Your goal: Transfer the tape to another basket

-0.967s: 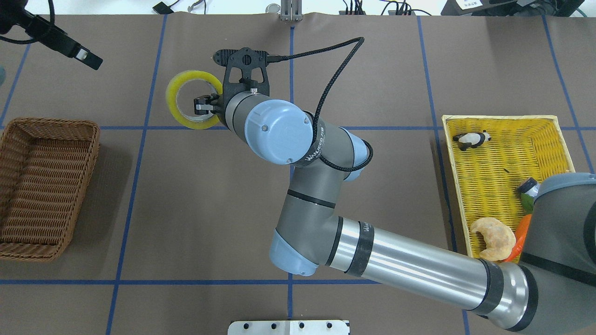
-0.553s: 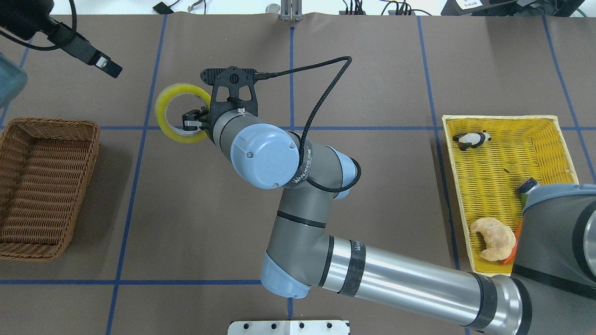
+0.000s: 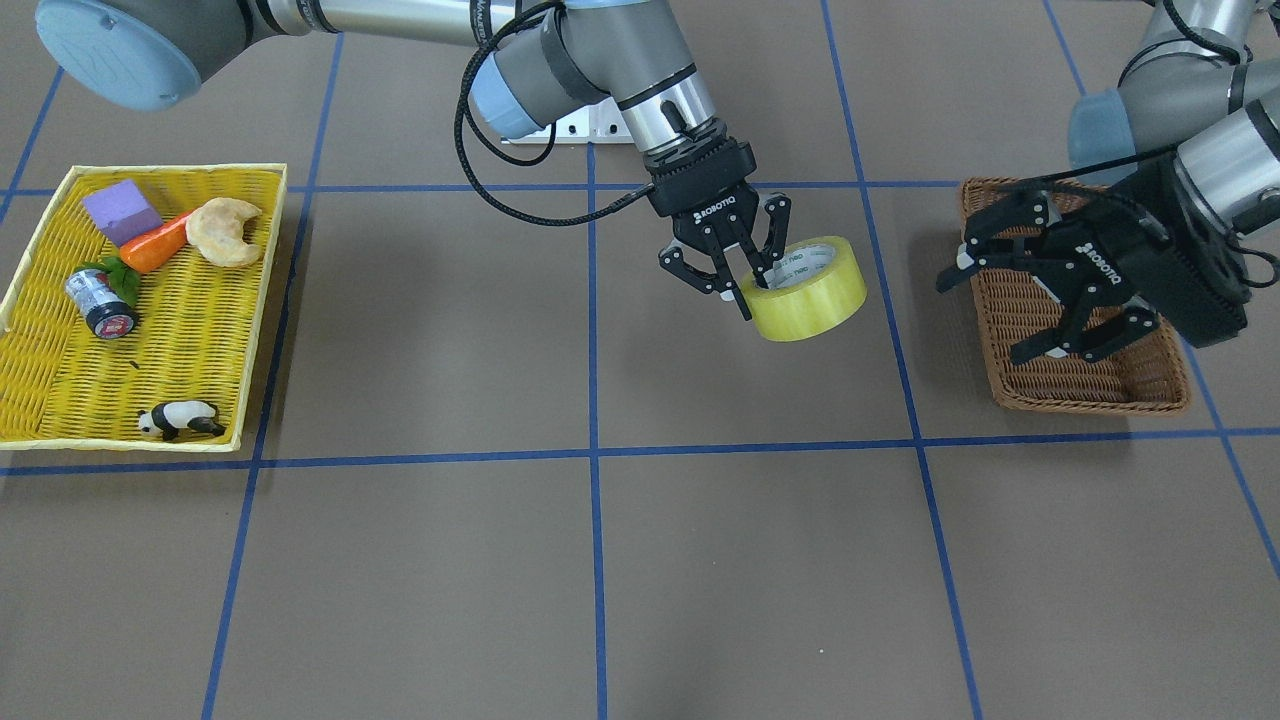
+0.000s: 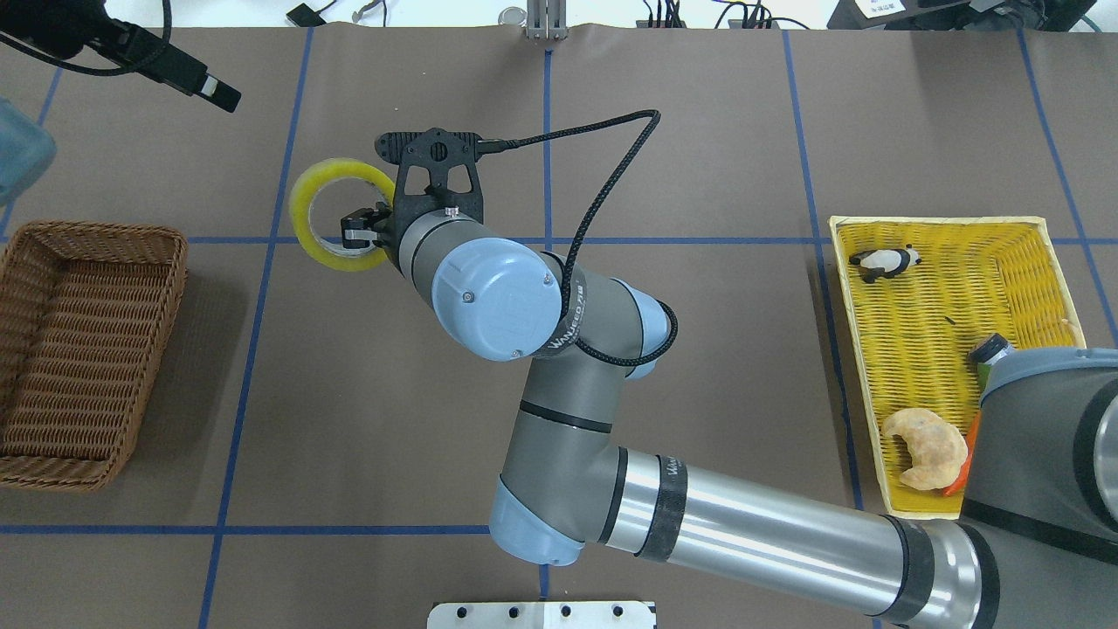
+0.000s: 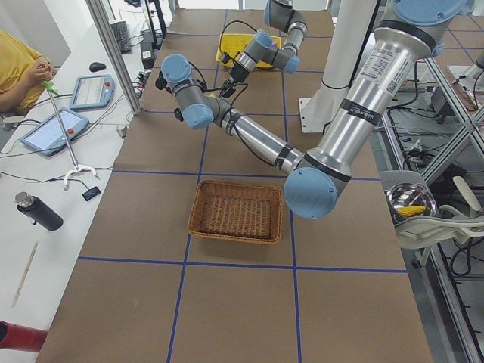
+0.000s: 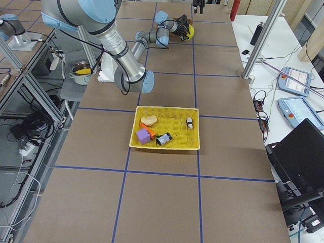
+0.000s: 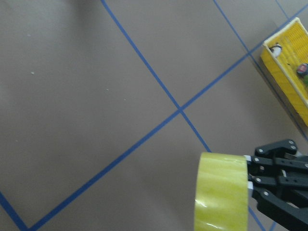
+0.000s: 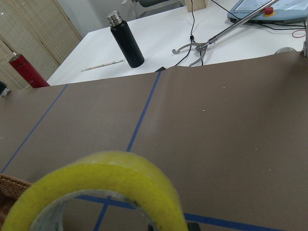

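- Tape (image 3: 808,290) hangs in right claw (image 3: 755,292), which is clamped on the roll's wall, one finger in the core, one outside. Core axis near vertical, tipped a bit (ring reads almost face-on fm overhead).
- Bare table btwn that claw and brown basket (image 3: 1090,395), which sits apart on its robot-left side. Left claw (image 3: 980,320), fingers spread wide, hovers high beyond basket's far edge.
- Yellow basket (image 3: 250,320), well off to right claw's other side, holds panda (image 3: 180,420), croissant (image 3: 225,230), carrot (image 3: 155,245), purple block (image 3: 120,210), can (image 3: 100,305).

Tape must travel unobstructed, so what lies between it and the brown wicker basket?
Only bare table and one blue grid line, per the overhead view, between the tape and the wicker basket.
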